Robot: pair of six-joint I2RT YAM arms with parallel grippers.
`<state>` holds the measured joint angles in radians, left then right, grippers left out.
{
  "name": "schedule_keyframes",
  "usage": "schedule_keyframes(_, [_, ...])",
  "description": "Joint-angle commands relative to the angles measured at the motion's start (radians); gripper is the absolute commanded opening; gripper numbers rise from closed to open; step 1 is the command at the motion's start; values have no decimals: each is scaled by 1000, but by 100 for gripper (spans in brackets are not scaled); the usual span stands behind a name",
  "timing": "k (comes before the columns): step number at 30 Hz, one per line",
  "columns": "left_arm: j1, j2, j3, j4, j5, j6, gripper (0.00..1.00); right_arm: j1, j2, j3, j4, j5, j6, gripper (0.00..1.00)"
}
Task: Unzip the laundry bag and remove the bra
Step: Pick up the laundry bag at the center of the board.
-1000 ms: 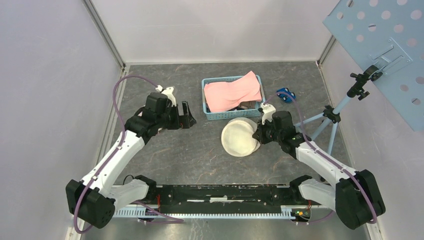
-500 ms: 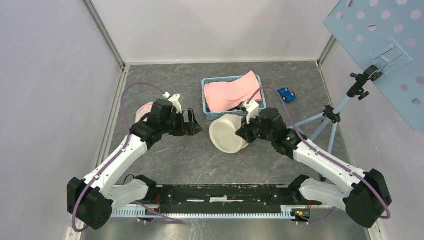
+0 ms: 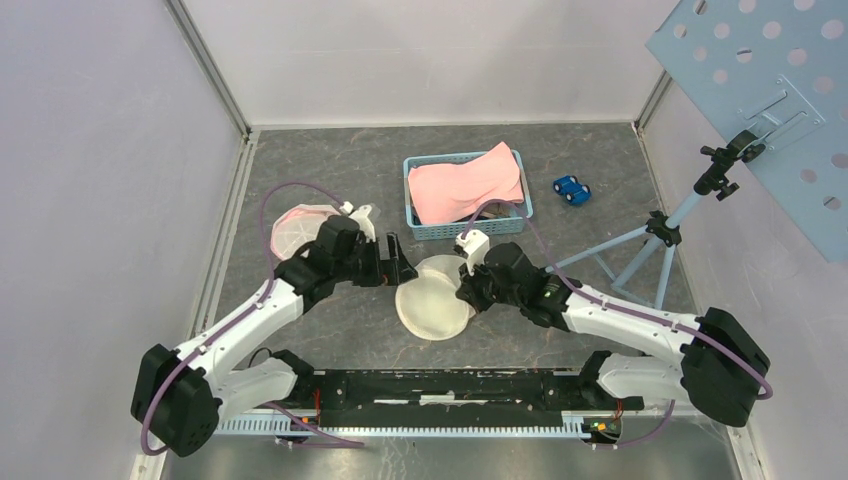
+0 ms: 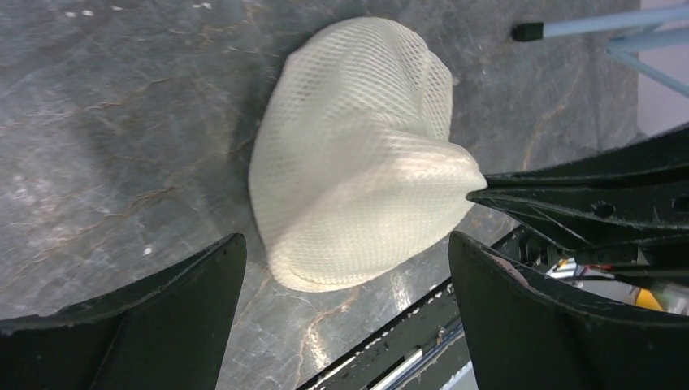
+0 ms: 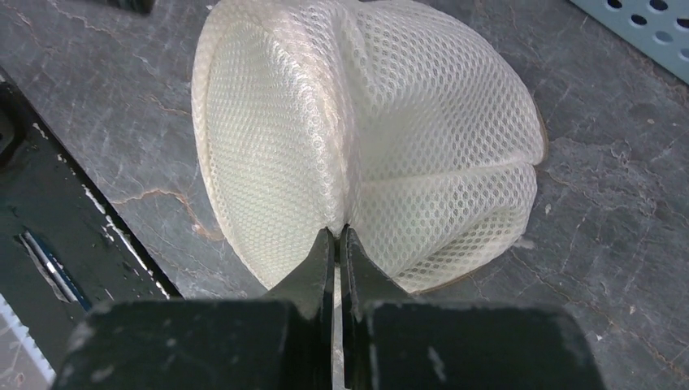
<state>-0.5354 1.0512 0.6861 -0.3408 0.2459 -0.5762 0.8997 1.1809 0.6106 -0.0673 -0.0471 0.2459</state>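
Here, the right claw [image 5: 337, 231] is pressed together on a pinched fold of the white mesh laundry bag [image 5: 366, 138]. The bag rests on the grey tabletop [image 5: 617, 244] between the two arms. The left claw [image 4: 345, 248] is spread wide, a finger on either side of the bag, touching nothing. Behind the bag stands a blue basket [image 3: 440, 231] holding pink cloth [image 3: 465, 185]. A blue toy car [image 3: 571, 189] and a tripod [image 3: 640, 250] are off to the right.

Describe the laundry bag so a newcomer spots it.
From the blue basket at the far side of the table, come forward. The laundry bag is the cream mesh dome pinched by the right end effector; the basket's cloth is pink.
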Motion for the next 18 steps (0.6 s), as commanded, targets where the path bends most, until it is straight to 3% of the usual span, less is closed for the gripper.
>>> schedule_keyframes(1, [-62,-6,38,60,-19,-30,100,16,10,66,44,-14,16,0])
schedule_keyframes(9, [-144,60,91,33,-131,-75,100,55,5,67,94,-31,38,0])
schedule_keyframes(18, [-219,98,65,108,-193,-192,100,149,62,114,149,-33,59,0])
